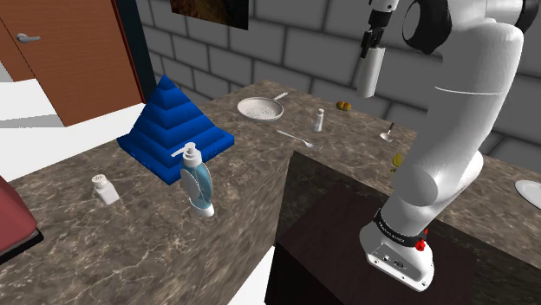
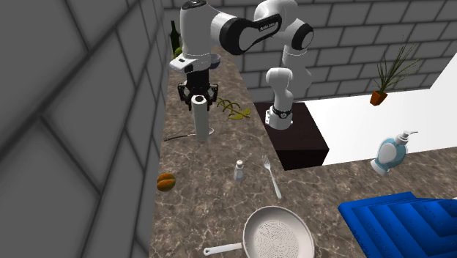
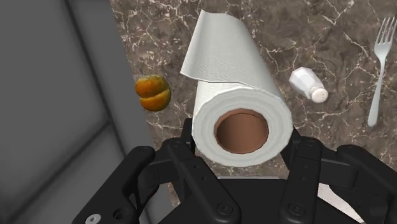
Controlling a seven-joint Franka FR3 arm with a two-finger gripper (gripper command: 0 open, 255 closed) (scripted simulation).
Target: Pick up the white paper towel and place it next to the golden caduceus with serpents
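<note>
A white paper towel roll (image 3: 238,108) with a brown core is clasped between the black fingers (image 3: 188,137) of my gripper (image 3: 242,143), one loose sheet hanging off it. Seen from the shoulder, the gripper (image 1: 374,39) holds the roll (image 1: 371,74) upright and well above the marble counter (image 1: 130,234), close to the grey block wall. In the second exterior view the roll (image 2: 200,121) hangs under the gripper (image 2: 198,95). The golden caduceus (image 2: 233,110) lies on the counter just beyond the roll, toward the arm's stand; from the shoulder it is a small gold shape (image 1: 397,161).
Below the roll lie an orange fruit (image 3: 153,93), a small shaker (image 3: 308,84) and a fork (image 3: 380,60). Farther off are a white strainer pan (image 2: 277,234), a blue stepped pyramid (image 1: 173,126), a soap dispenser (image 1: 197,179) and another shaker (image 1: 105,189). The wall (image 2: 73,146) runs along the counter.
</note>
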